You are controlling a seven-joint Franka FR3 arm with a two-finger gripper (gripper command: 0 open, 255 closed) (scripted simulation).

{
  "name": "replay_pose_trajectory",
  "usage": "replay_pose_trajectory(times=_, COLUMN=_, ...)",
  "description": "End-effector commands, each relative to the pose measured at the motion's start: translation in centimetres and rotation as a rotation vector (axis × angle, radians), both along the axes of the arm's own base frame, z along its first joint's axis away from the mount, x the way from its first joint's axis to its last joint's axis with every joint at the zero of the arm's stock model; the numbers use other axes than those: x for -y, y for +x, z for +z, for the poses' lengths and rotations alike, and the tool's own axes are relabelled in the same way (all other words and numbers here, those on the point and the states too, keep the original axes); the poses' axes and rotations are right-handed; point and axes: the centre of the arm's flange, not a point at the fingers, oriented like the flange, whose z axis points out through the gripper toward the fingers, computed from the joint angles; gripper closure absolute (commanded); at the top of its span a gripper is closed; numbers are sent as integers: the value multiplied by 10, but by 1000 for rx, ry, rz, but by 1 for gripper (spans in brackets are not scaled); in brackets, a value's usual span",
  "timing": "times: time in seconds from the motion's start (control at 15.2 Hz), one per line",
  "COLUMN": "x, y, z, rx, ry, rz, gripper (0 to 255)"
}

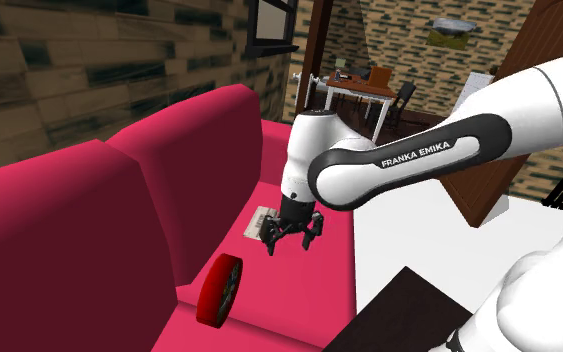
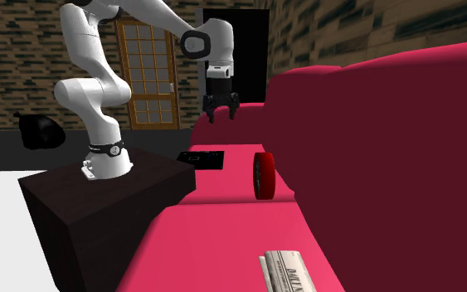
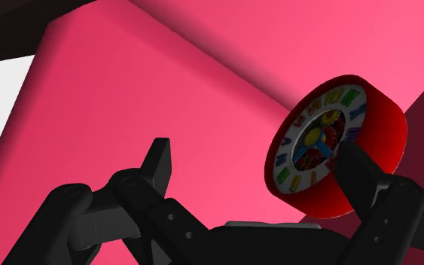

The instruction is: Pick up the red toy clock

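**Open gripper over the sofa seat, clock on its rim by the backrest**

I am watching the gripper hanging in the air above the seat of the crimson sofa. Its two black fingers are standing apart and clasping nothing.

The red toy clock is standing upright on its rim on the seat, close to the foot of the backrest and near a seam between the seat cushions. In the shoulder view it is sitting below and to the left of the gripper, apart from it. In the wrist view its white dial with coloured numerals is facing the camera. One fingertip is overlapping the dial's edge there, but the two exterior views are showing open air between hand and clock.

Bare cushion is lying between the gripper and the clock. The backrest is rising like a wall right behind the clock, closing that side. On the opposite side the seat's front edge is dropping to the white floor. The dark stand is sitting just beside that edge. A folded newspaper is lying flat on the seat beyond the gripper, well apart from the clock.
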Motion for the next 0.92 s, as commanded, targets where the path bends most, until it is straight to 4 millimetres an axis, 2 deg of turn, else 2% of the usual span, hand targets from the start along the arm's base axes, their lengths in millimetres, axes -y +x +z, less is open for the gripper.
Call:
replay_pose_trajectory(times=0.0, x=-15, y=13, z=-15, rx=2, ry=-1, rz=-47, gripper=0)
replay_pose_trajectory(times=0.46, x=-62, y=69, z=-70, rx=8, ry=-10, rz=-199, gripper=0)
replay_pose_trajectory(times=0.86, x=-94, y=123, z=-117, rx=13, ry=-17, rz=-328, gripper=0)
